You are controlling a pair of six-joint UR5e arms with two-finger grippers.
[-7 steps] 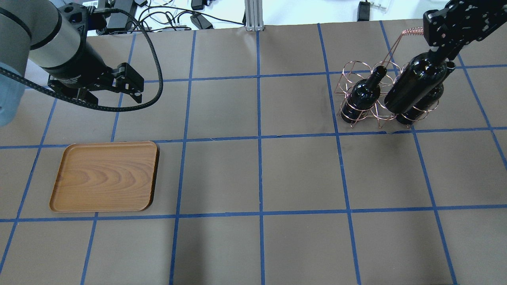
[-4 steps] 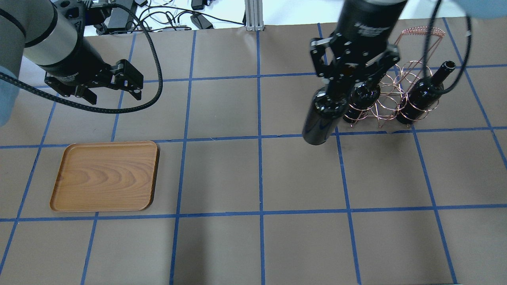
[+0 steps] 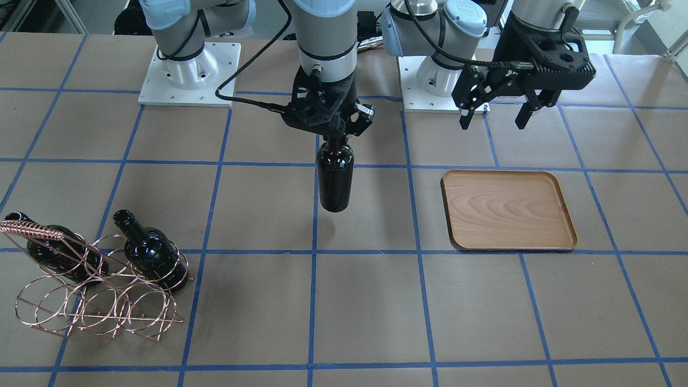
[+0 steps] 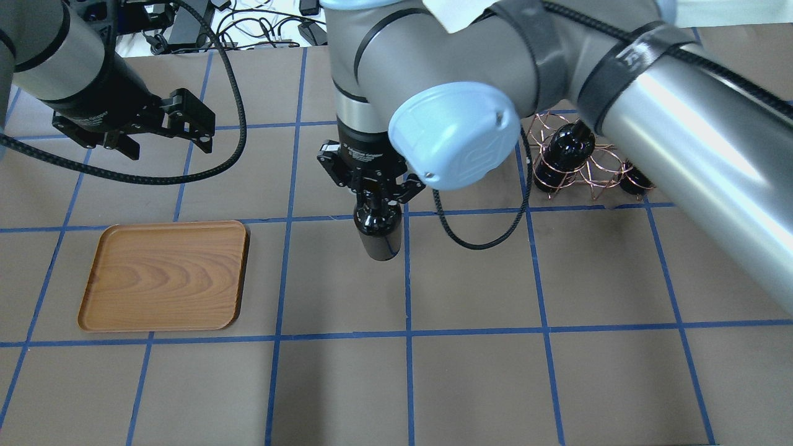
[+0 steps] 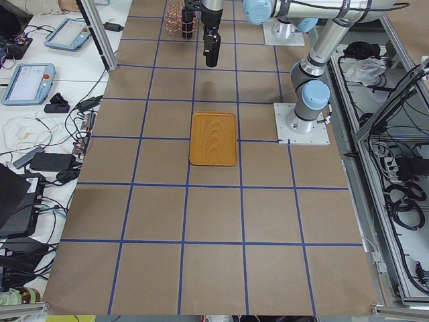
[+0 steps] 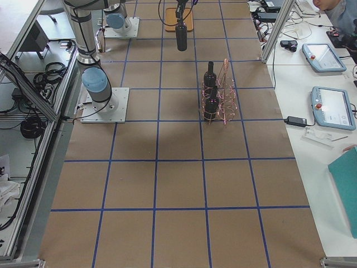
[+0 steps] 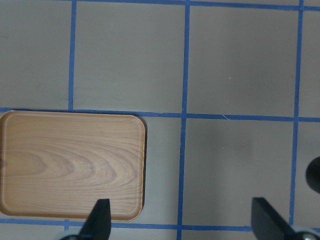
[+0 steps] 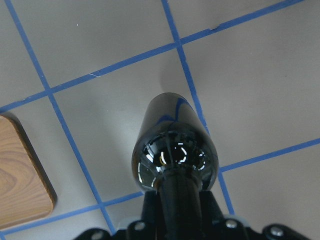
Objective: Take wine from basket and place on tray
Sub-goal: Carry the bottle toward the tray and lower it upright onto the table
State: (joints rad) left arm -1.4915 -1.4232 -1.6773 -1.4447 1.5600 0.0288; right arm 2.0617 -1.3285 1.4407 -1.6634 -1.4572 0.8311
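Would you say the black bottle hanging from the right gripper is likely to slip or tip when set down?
The bottle looks glossy, so its neck may slip in the right gripper, which grips only there. Tall and narrow, it could tip on the tray. It is probably glass, so fragile and fairly heavy.

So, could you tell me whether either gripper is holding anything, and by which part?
The right gripper holds a glossy black glass wine bottle by its narrow neck, body hanging down above the table. The left gripper is open and empty.
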